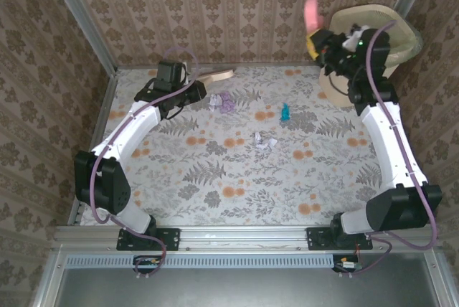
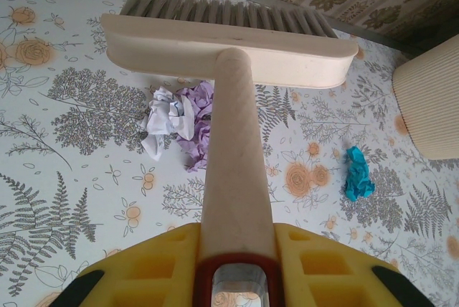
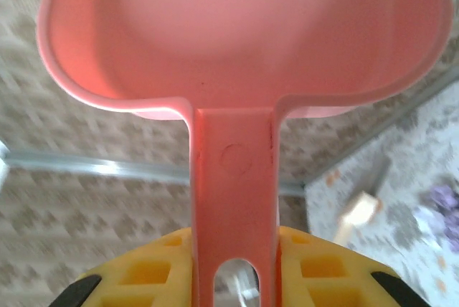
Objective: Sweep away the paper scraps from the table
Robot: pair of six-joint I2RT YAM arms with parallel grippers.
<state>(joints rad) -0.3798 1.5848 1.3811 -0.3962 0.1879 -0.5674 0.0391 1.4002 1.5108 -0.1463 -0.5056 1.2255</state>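
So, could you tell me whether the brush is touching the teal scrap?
Apart. The left wrist view shows the teal scrap lying well clear of the brush, with bare table between them.

Overhead table (image 1: 237,171) view, two close wrist views

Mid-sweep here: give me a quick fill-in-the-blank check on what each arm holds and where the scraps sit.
1. The left end effector is shut on the handle of a ____.
2. The right end effector holds up a dustpan whose colour is ____.
3. The paper scrap lying nearest the beige bin is coloured ____.

Missing words: brush; pink; teal.
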